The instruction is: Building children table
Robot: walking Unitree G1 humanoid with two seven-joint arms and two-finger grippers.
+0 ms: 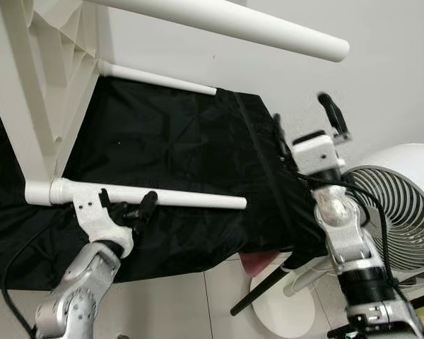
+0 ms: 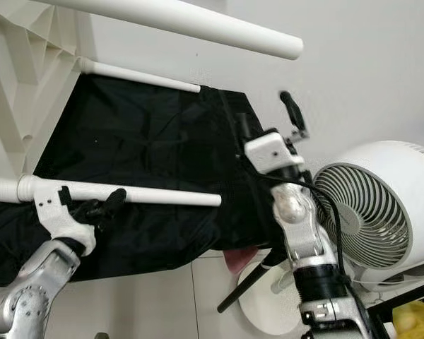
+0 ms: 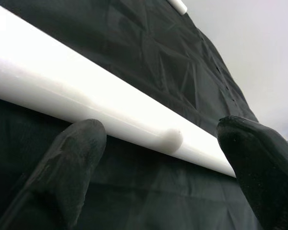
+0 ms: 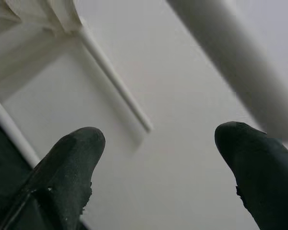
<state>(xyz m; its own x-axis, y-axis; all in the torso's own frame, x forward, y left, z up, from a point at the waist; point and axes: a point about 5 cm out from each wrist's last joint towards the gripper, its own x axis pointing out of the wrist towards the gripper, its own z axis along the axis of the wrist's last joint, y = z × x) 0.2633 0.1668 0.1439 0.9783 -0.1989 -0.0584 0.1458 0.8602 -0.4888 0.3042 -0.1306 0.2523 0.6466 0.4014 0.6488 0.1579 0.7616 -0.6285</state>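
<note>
The children's table (image 1: 39, 85) lies tipped on its side over a black cloth (image 1: 184, 155), its white ribbed underside toward the robot's left and its legs projecting horizontally toward the robot's right. The nearest leg (image 1: 162, 197) is a long white tube whose long axis runs left to right across the head views, socketed at its left end into the table corner and ending free at its right end above the cloth. The left gripper (image 1: 127, 209) sits just below and against this leg, near the socket end; in the left wrist view its two black fingers (image 3: 72, 158) stand apart, spread along the tube's underside, gripping nothing. The leg's axis crosses the finger gap rather than passing between the fingers, so a grasp appears to call for a wrist rotation first. The right gripper (image 1: 328, 116) is raised well to the right of the leg's free end, fingers (image 4: 72, 163) open and empty, pointing toward the wall. The left arm is clearly nearer.
</note>
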